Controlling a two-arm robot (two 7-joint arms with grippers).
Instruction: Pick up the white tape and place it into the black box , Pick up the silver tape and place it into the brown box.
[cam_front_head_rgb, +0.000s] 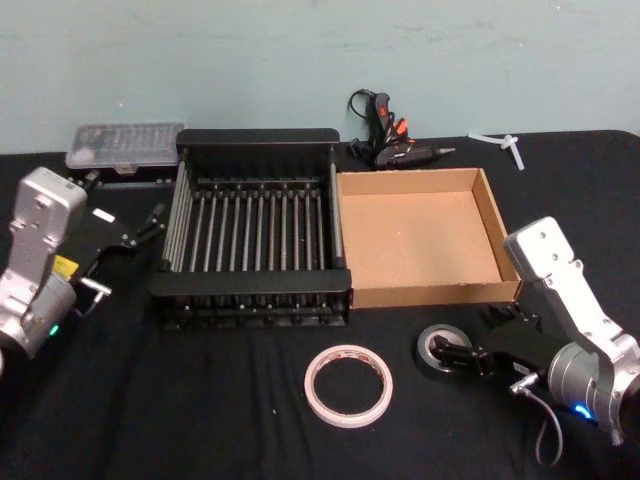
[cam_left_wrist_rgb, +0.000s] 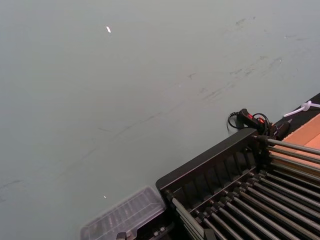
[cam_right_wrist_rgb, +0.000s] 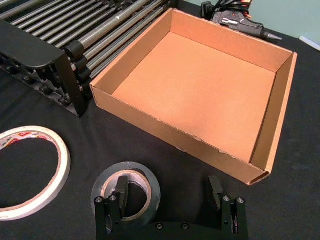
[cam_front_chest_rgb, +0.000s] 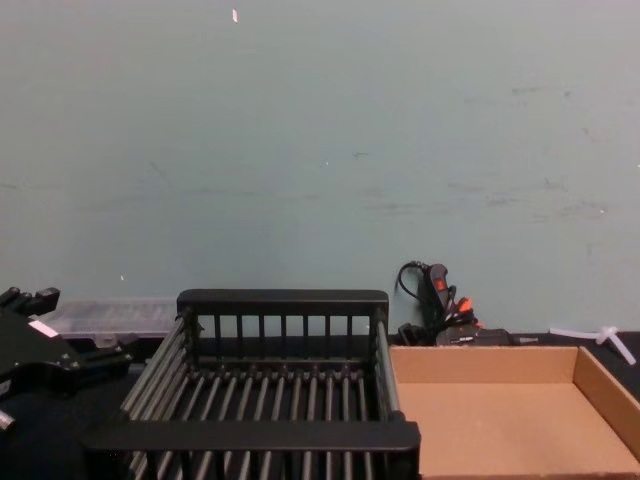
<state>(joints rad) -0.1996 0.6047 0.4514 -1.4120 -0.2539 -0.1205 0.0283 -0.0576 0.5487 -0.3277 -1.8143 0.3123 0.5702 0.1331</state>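
The silver tape (cam_front_head_rgb: 430, 352) lies flat on the black cloth in front of the brown box (cam_front_head_rgb: 440, 292). My right gripper (cam_front_head_rgb: 465, 358) is low at this roll and open. In the right wrist view the gripper (cam_right_wrist_rgb: 167, 184) has one finger (cam_right_wrist_rgb: 120, 190) over the pale core of the silver tape (cam_right_wrist_rgb: 150, 182), and the other finger stands outside the roll. The white tape (cam_front_head_rgb: 348, 385) lies flat to its left, in front of the black box (cam_front_head_rgb: 255, 140). My left gripper (cam_front_head_rgb: 150, 222) hangs parked beside the crate's left wall.
A glue gun (cam_front_head_rgb: 390, 140) with its cord lies behind the brown box. A clear plastic case (cam_front_head_rgb: 120, 145) sits at the back left, and a white plastic piece (cam_front_head_rgb: 505, 142) at the back right. Both boxes stand side by side.
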